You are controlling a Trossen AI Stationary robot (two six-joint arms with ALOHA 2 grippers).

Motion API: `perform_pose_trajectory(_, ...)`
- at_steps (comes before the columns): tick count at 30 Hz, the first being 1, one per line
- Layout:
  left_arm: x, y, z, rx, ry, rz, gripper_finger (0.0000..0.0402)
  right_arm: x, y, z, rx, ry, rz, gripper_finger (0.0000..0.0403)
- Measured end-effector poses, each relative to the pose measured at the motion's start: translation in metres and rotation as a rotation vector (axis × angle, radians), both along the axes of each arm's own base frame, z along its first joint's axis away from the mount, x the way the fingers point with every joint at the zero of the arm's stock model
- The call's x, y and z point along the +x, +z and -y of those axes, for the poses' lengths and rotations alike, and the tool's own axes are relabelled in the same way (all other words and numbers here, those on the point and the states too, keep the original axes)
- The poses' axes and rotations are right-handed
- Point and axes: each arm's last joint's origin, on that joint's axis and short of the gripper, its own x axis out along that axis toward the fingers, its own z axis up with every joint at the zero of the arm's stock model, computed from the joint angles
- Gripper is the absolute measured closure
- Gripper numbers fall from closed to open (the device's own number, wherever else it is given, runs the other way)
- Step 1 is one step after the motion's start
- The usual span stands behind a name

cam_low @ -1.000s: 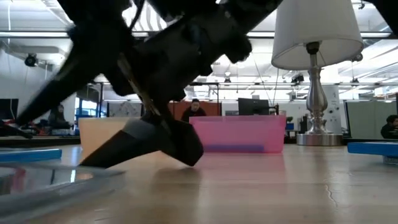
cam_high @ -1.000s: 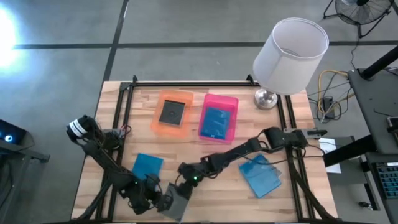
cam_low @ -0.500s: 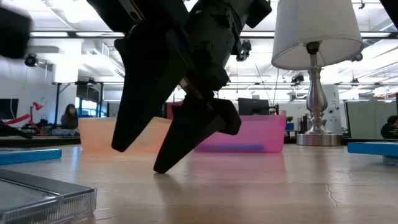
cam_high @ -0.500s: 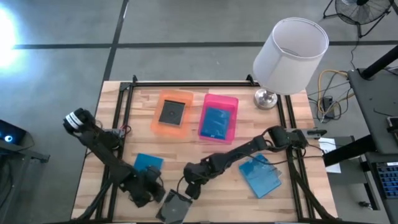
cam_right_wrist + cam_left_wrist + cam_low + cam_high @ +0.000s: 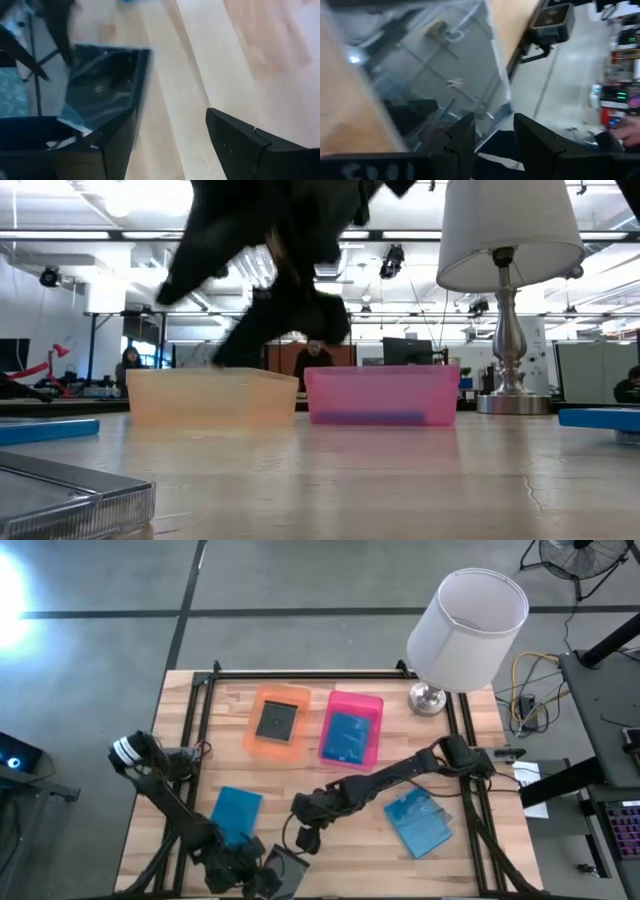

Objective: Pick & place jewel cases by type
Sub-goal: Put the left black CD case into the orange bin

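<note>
Two grippers meet at the table's (image 5: 470,870) near edge; the right gripper (image 5: 304,838) hangs half open just beside the grey jewel case (image 5: 281,873); the left gripper (image 5: 250,880), slightly parted, touches it; blue cases (image 5: 236,812) flank them; a lamp (image 5: 465,625) stands behind the orange tray (image 5: 277,721) and pink tray (image 5: 351,730)

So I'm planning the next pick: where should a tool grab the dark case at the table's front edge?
The dark jewel case lies flat, part of it seemingly past the table's front edge. Best pinch that overhanging edge from the front, one finger above, one below.
</note>
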Motion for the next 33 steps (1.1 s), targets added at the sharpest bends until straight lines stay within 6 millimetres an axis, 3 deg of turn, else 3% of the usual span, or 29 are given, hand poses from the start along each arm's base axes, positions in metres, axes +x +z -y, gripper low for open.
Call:
perform_pose_trajectory(5, 0.009, -0.022, 0.006, 0.005, 0.005, 0.008, 0.0285, -0.001, 0.018, 0.007, 0.0, -0.009, 0.042, 0.0165)
perform_pose_trajectory(11, 0.024, -0.041, 0.001, 0.015, -0.047, -0.059, 0.0285, -0.003, 0.018, 0.007, 0.003, -0.015, 0.034, 0.0165)
perform_pose_trajectory(14, 0.03, -0.035, -0.007, 0.033, -0.065, -0.051, 0.0285, -0.004, 0.016, 0.006, 0.008, -0.022, 0.019, 0.0165)
perform_pose_trajectory(20, 0.041, -0.029, -0.043, 0.242, -0.06, -0.107, 0.0289, -0.009, 0.016, 0.008, -0.003, -0.035, -0.032, 0.0165)
perform_pose_trajectory(24, 0.044, -0.018, -0.064, 0.354, -0.097, -0.136, 0.0293, -0.016, 0.028, 0.012, -0.083, -0.076, -0.025, 0.0165)
perform_pose_trajectory(28, 0.036, 0.011, -0.07, 0.412, -0.052, -0.142, 0.0296, -0.023, 0.038, 0.024, -0.076, -0.15, -0.045, 0.0165)
perform_pose_trajectory(30, 0.027, 0.028, -0.069, 0.412, 0.045, -0.171, 0.0298, -0.024, 0.032, 0.033, -0.012, -0.181, -0.08, 0.0165)
perform_pose_trajectory(33, 0.01, 0.036, -0.063, 0.349, 0.214, -0.242, 0.03, -0.018, 0.012, 0.045, 0.078, -0.218, -0.095, 0.0165)
